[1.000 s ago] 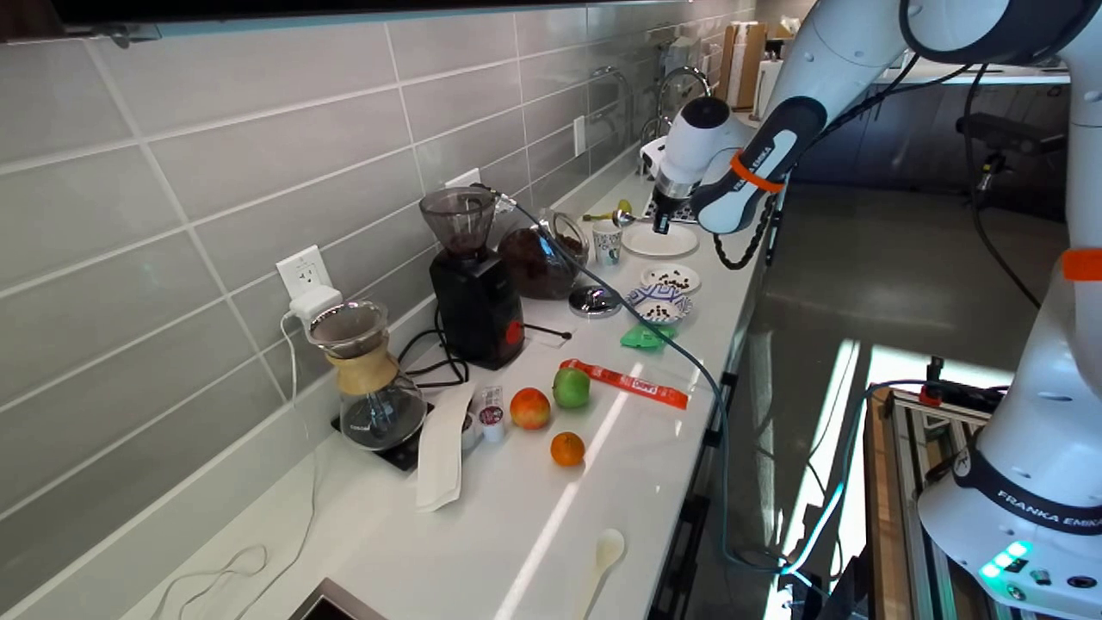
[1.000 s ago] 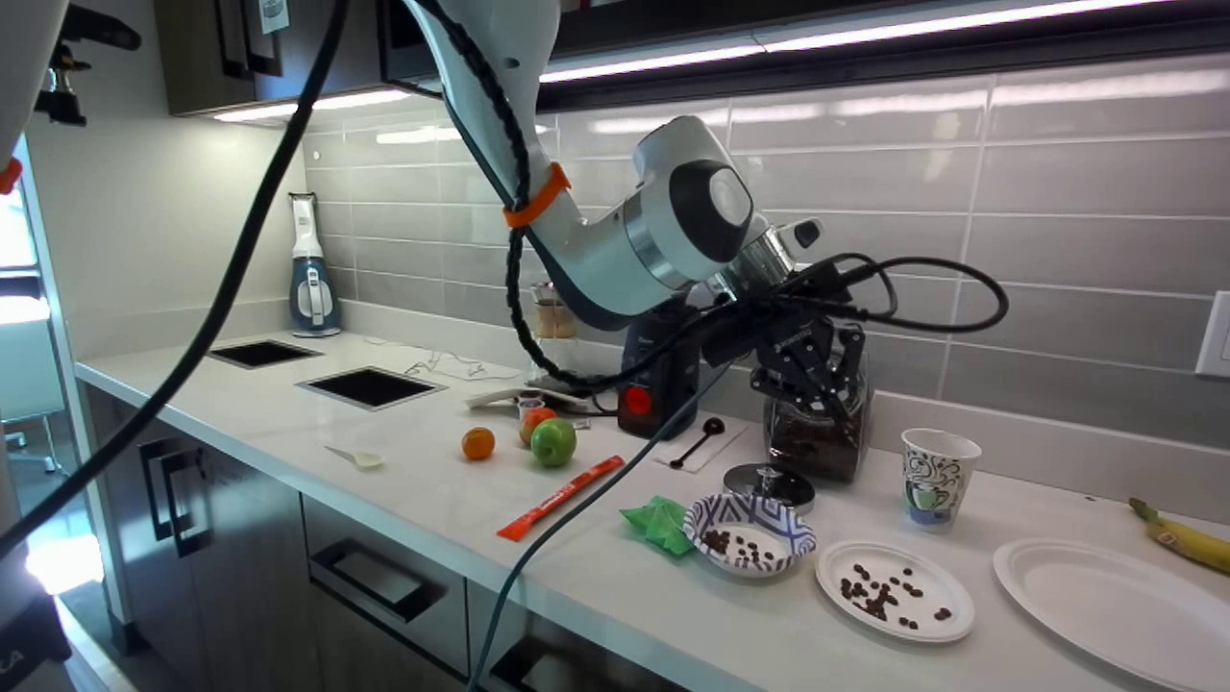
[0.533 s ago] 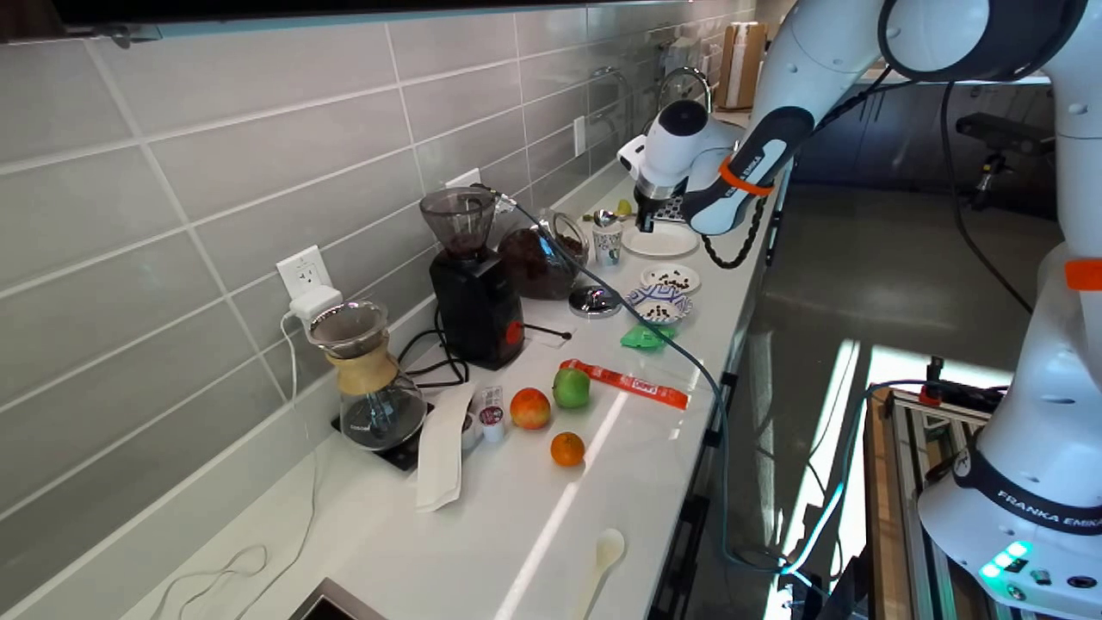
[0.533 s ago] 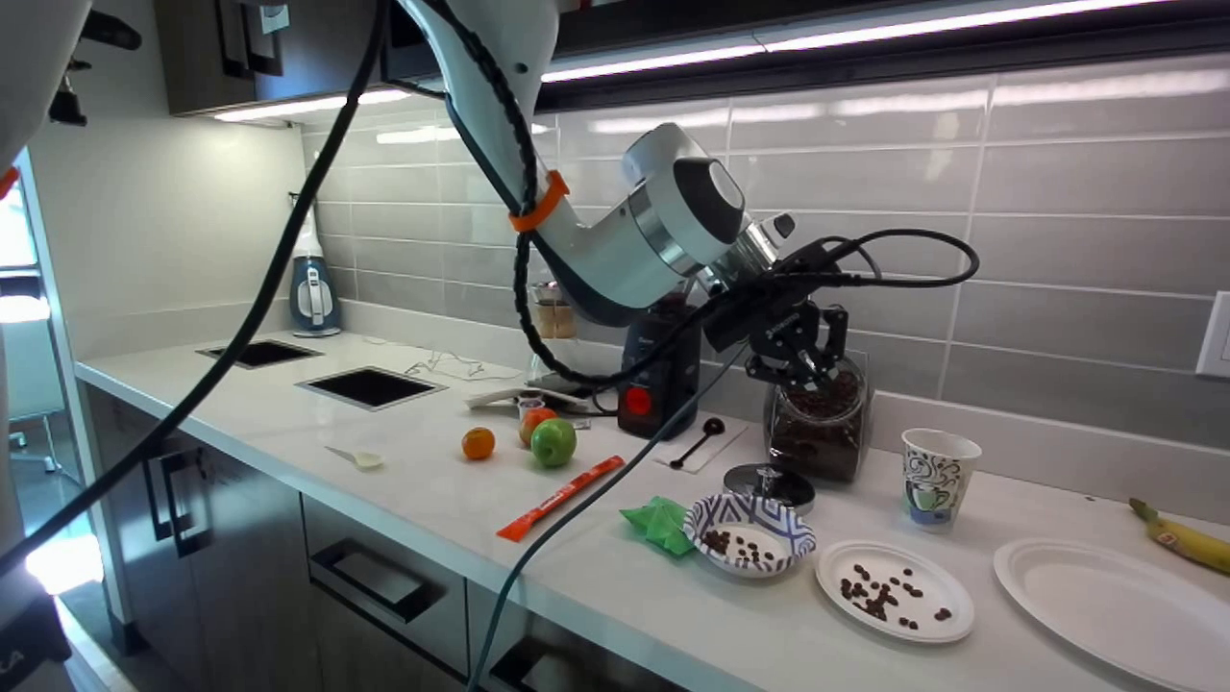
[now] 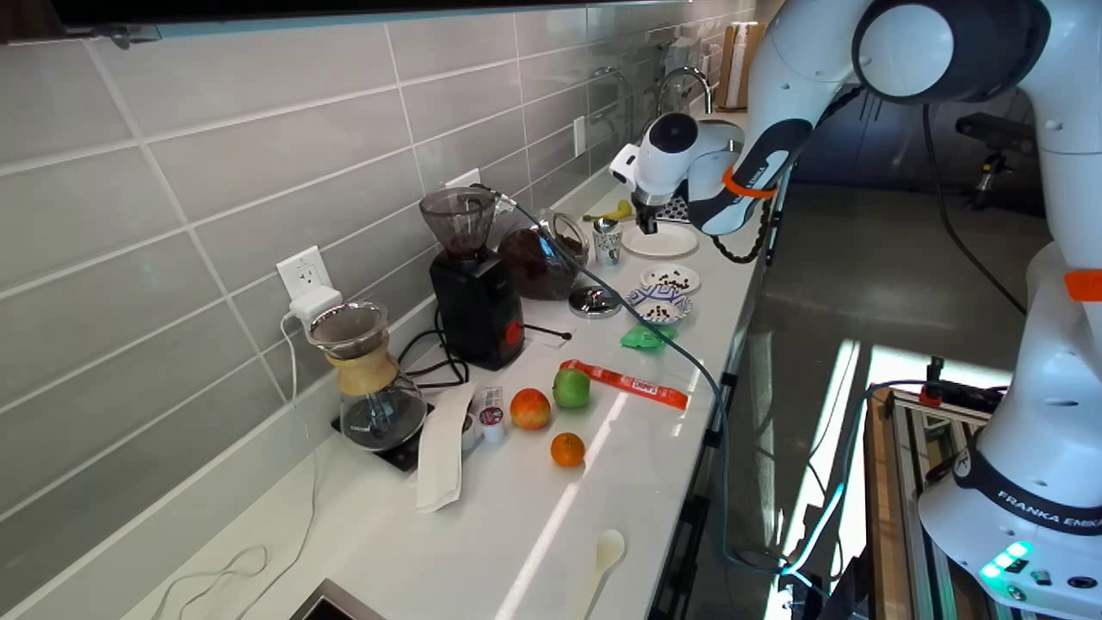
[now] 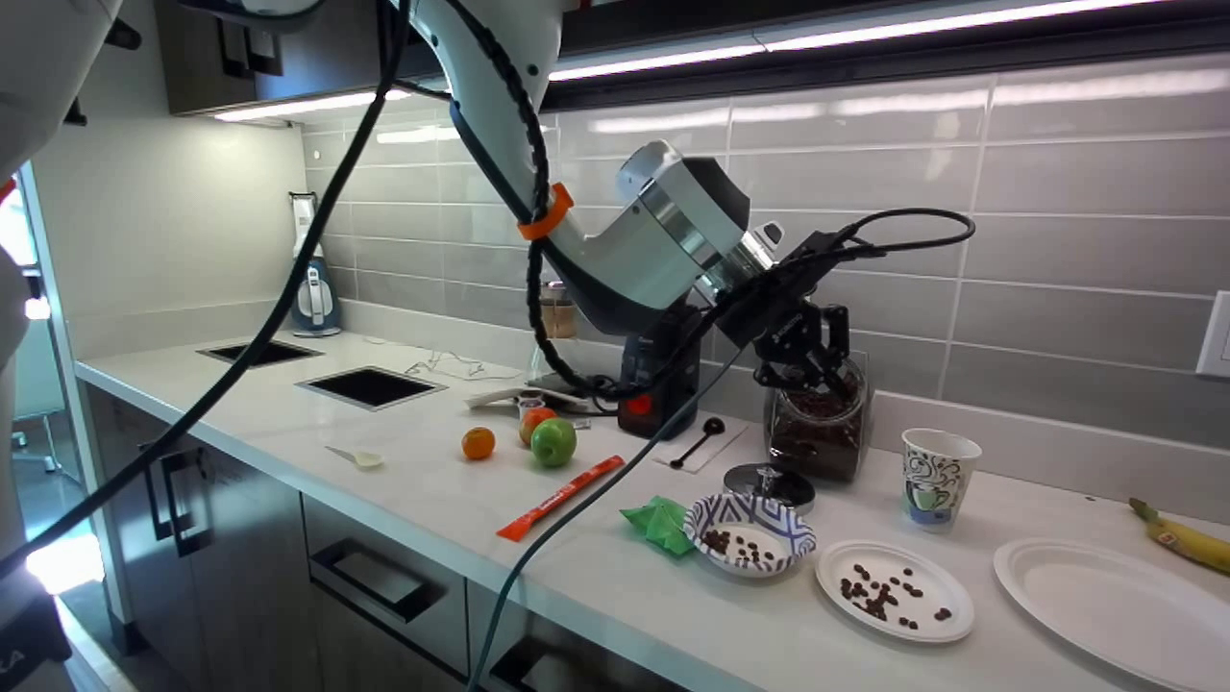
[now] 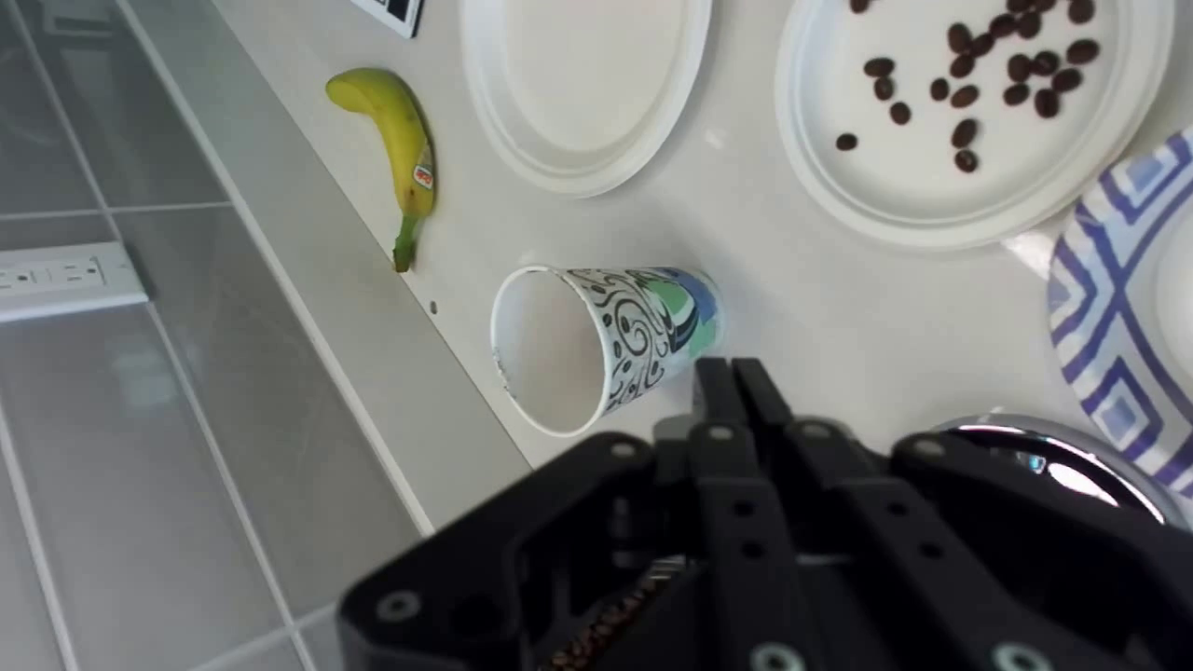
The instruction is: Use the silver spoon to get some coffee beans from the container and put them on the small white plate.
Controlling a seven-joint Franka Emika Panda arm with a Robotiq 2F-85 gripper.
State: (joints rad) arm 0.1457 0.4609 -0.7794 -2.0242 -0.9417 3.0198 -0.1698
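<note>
As I've reached closer to the back edge of the tabletop [image 6: 413, 481] this past second, jaws closed on silver spoon [image 5: 607, 226], I'm probably lining up with coffee-bean jar [image 6: 817, 450]; small white plate [image 6: 937, 581] near front edge.

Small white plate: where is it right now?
In an exterior view, the small white plate sits at lower right, between the patterned bowl and the larger white plate; the wrist view shows it upper right.
</note>
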